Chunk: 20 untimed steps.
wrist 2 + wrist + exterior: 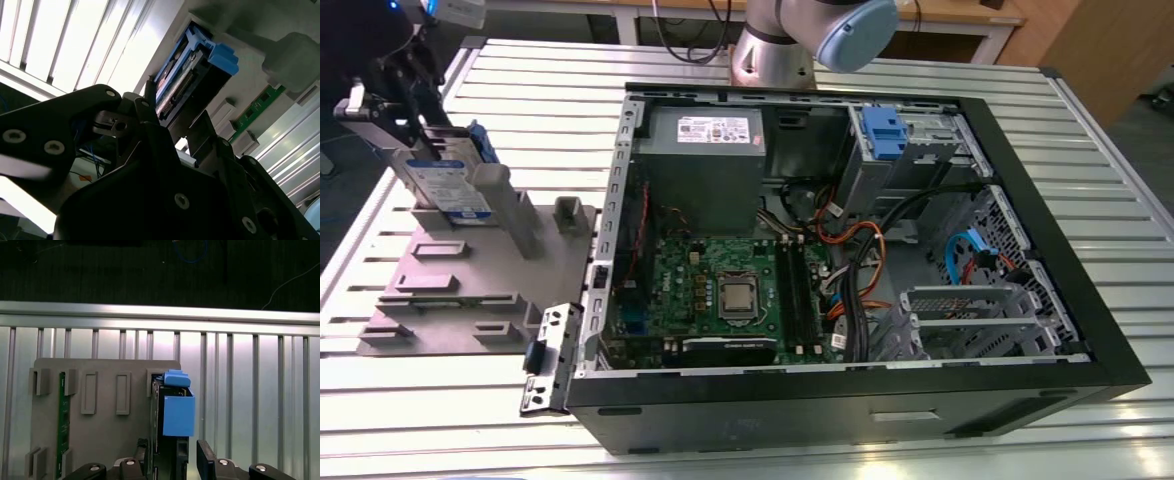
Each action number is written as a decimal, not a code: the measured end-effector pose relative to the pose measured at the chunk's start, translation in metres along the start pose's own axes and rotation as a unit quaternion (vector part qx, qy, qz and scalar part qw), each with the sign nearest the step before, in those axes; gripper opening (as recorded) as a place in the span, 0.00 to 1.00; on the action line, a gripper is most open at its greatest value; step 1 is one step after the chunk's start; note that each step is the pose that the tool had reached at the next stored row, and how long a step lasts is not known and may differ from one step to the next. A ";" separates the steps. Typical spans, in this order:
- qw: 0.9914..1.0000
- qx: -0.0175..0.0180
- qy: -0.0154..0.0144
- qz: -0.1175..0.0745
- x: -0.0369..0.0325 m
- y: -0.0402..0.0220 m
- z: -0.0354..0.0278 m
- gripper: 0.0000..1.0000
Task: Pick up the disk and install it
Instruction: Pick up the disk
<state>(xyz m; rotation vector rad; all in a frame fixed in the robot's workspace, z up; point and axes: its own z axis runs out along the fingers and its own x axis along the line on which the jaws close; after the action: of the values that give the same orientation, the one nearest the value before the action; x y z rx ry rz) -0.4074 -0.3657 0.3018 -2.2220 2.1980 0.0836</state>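
I hang over the grey fixture plate [467, 280] that lies on the slatted metal table [454, 420], at about ten o'clock in the exterior view, well apart from the open computer case [854, 385] in the middle. My gripper [403, 125] is low over the disk [454, 190], which stands on edge in a slot of the plate, its labelled face turned toward six o'clock in that view.

In the first wrist view the disk [178, 412] shows edge-on with its blue rail toward me. My gripper [172, 450] straddles it, one of my fingers [205, 462] on each side. The jaws stand apart. One finger is right at the drive's flank, the other just beside it with a thin gap showing, so I am not clamped on it.

The second wrist view shows the same: the disk [200, 60] runs between the two dark fingers [202, 130] of my gripper [175, 100].

A green circuit card [62, 420] sits in another slot of the plate, apart from the disk.

Inside the case, the grey power-supply box [700, 150] lies at eleven o'clock. A bare blue bracket [883, 135] sits in the drive bay at one o'clock.
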 end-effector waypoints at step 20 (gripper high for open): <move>1.000 0.001 0.000 0.012 0.0001 0.0001 0.0002 0.42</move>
<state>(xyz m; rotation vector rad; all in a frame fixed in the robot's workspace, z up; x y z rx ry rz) -0.4075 -0.3658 0.3016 -2.1938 2.2248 0.0829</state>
